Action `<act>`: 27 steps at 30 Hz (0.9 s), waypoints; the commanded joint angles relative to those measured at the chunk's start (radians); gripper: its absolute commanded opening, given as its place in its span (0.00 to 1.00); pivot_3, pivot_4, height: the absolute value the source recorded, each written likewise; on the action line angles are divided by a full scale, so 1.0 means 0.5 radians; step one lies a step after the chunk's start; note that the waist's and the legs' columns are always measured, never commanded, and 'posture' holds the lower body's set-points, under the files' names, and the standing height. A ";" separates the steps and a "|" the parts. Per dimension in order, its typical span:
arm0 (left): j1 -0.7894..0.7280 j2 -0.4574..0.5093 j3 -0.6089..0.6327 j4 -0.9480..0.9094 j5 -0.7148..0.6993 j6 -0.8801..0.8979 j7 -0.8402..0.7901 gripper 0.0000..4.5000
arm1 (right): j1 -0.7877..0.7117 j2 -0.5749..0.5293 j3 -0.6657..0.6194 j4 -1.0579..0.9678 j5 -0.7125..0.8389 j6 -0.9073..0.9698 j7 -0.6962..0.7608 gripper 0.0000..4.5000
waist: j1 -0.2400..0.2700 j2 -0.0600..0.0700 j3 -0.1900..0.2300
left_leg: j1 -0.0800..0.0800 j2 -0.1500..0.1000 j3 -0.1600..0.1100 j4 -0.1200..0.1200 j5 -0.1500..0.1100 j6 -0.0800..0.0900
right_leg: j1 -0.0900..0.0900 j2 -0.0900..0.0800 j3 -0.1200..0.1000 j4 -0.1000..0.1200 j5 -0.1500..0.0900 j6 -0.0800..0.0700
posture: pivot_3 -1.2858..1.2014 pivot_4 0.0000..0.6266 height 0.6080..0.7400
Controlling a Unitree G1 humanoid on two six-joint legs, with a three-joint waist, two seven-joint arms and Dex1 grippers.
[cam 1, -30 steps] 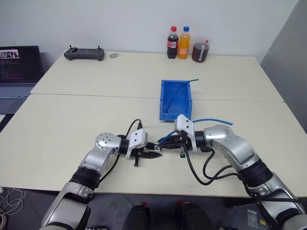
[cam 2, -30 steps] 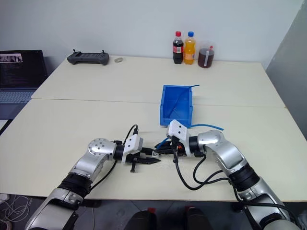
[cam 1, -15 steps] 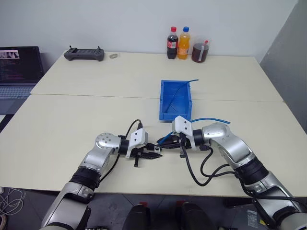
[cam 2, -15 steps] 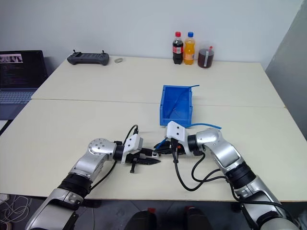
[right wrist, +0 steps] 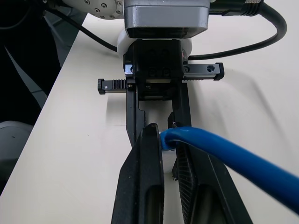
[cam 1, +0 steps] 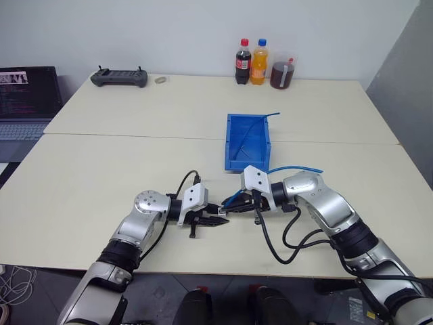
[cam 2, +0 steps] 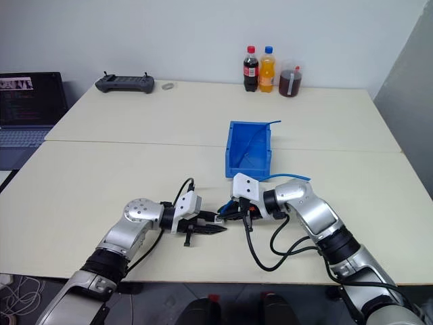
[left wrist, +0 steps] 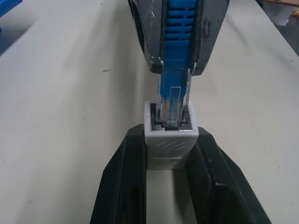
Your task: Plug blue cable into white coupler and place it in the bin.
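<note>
Facing each other low over the bench (cam 1: 101, 169), the left pincer (cam 1: 215, 218) and right pincer (cam 1: 233, 201) nearly meet, near the bin (cam 1: 248, 140); left wrist view: left pincer clamps the coupler (left wrist: 170, 140), cable (left wrist: 176, 28) plug tip sitting in its socket; right wrist view: right pincer grips the cable.

Two soda bottles (cam 1: 251, 61), a controller (cam 1: 119, 76), perhaps a jar (cam 1: 282, 72), a laptop (cam 1: 26, 101).
</note>
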 commanded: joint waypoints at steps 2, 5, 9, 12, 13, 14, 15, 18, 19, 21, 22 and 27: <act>0.050 -0.019 0.020 -0.106 -0.016 0.030 0.012 0.18 | 0.035 0.128 0.069 0.004 -0.034 0.141 -0.072 0.02 | -0.009 0.000 -0.002 | 0.003 0.000 0.001 0.000 0.000 0.000 | 0.001 0.000 0.001 0.002 0.000 0.000 | 0.52 0.24 1.00; 0.083 -0.002 0.029 -0.142 -0.012 0.043 0.006 0.18 | 0.069 0.179 0.089 -0.013 -0.051 0.170 -0.087 0.02 | -0.032 0.000 -0.002 | 0.009 0.000 0.004 0.000 0.000 0.000 | 0.002 0.000 0.003 0.011 -0.002 -0.002 | 0.52 0.24 1.00; 0.091 0.001 0.040 -0.169 -0.007 0.061 0.009 0.18 | 0.084 0.213 0.103 0.056 -0.098 0.125 -0.103 0.02 | -0.036 0.000 -0.002 | 0.010 0.000 0.004 0.000 0.000 0.000 | 0.002 0.000 0.003 0.014 -0.004 -0.005 | 0.52 0.24 1.00; 0.089 -0.001 0.048 -0.193 -0.007 0.081 0.016 0.18 | 0.112 0.224 0.138 0.142 -0.156 0.053 -0.100 0.02 | -0.037 0.000 -0.003 | 0.010 0.000 0.004 -0.001 0.000 0.000 | 0.002 0.000 0.003 0.015 -0.004 -0.005 | 0.52 0.24 1.00; 0.090 0.000 0.050 -0.199 -0.007 0.085 0.016 0.18 | 0.125 0.228 0.151 0.172 -0.174 0.035 -0.100 0.02 | -0.038 0.000 -0.003 | 0.011 0.000 0.004 -0.001 0.000 0.000 | 0.002 0.000 0.003 0.015 -0.004 -0.005 | 0.52 0.24 1.00; 0.092 0.002 0.052 -0.204 -0.005 0.086 0.017 0.18 | 0.137 0.232 0.160 0.202 -0.192 0.011 -0.101 0.02 | -0.039 0.000 -0.005 | 0.011 0.000 0.004 -0.001 0.000 0.000 | 0.002 0.000 0.003 0.015 -0.004 -0.006 | 0.52 0.24 1.00; 0.094 0.006 0.055 -0.206 -0.005 0.087 0.015 0.18 | 0.146 0.241 0.163 0.230 -0.205 0.007 -0.105 0.02 | -0.041 -0.001 -0.007 | 0.012 0.000 0.004 -0.001 0.000 0.000 | 0.002 0.000 0.003 0.016 -0.004 -0.006 | 0.52 0.24 1.00; 0.111 0.019 0.060 -0.228 -0.006 0.093 0.014 0.18 | 0.175 0.229 0.193 0.308 -0.257 -0.035 -0.085 0.02 | -0.047 -0.001 -0.014 | 0.014 0.001 0.005 -0.001 0.000 0.000 | 0.003 0.001 0.004 0.018 -0.005 -0.007 | 0.52 0.24 1.00; 0.120 0.024 0.061 -0.239 -0.005 0.096 0.015 0.18 | 0.184 0.228 0.187 0.327 -0.263 -0.051 -0.089 0.02 | -0.049 -0.002 -0.015 | 0.015 0.001 0.006 -0.001 0.000 0.000 | 0.003 0.001 0.004 0.020 -0.005 -0.008 | 0.52 0.24 1.00; 0.132 0.036 0.066 -0.256 -0.001 0.097 0.021 0.18 | 0.186 0.244 0.143 0.337 -0.238 -0.039 -0.106 0.02 | -0.051 -0.002 -0.016 | 0.017 0.001 0.006 -0.001 0.000 0.000 | 0.003 0.001 0.004 0.023 -0.007 -0.009 | 0.52 0.24 1.00; 0.138 0.041 0.070 -0.266 0.003 0.098 0.030 0.18 | 0.182 0.251 0.114 0.327 -0.216 -0.023 -0.113 0.02 | -0.052 -0.002 -0.019 | 0.017 0.002 0.006 -0.001 0.000 0.000 | 0.003 0.002 0.005 0.024 -0.007 -0.010 | 0.52 0.24 1.00; 0.219 0.054 0.183 -0.516 -0.059 0.256 0.213 0.18 | 0.113 0.325 -0.246 0.050 0.081 0.365 -0.261 0.02 | -0.054 -0.002 -0.019 | 0.017 0.003 0.005 -0.001 0.000 0.000 | 0.001 0.002 0.004 0.028 -0.009 -0.014 | 0.52 0.24 1.00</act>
